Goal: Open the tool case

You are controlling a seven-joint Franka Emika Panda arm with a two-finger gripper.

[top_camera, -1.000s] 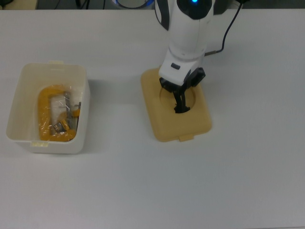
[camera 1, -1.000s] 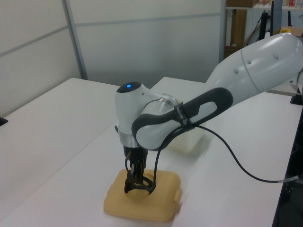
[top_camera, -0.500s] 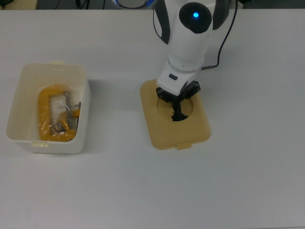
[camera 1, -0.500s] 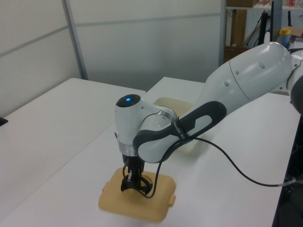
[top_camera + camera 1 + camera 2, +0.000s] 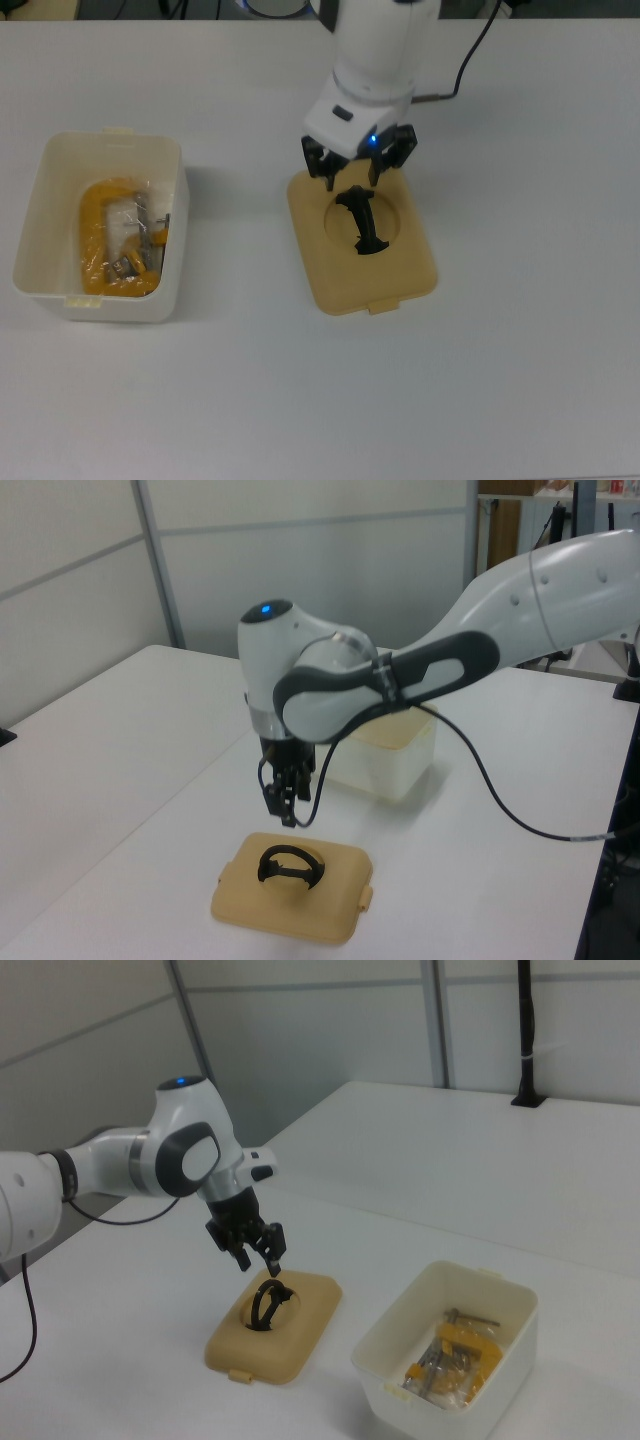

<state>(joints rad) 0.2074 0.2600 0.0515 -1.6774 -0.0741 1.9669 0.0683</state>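
Observation:
The tool case stands in two separate parts. Its tan-yellow lid (image 5: 330,275) (image 5: 240,905) (image 5: 305,1320) lies flat on the table. The lid's black handle (image 5: 362,222) (image 5: 290,865) (image 5: 268,1302) stands up out of its round recess. The white box (image 5: 110,142) (image 5: 390,760) (image 5: 500,1300) sits uncovered at the top view's left, well apart from the lid. My gripper (image 5: 350,170) (image 5: 288,802) (image 5: 258,1250) hangs above the handle's far end, open, holding nothing and touching neither lid nor handle.
Inside the white box lie a yellow clamp (image 5: 100,245) (image 5: 450,1355) and some metal parts in clear wrap. The arm's black cable (image 5: 500,810) trails over the table behind the lid. A white table surface surrounds both parts.
My gripper has let go of the black handle, opened, and risen toward the top view's top. The lid shifted slightly to the top view's left and now rests alone.

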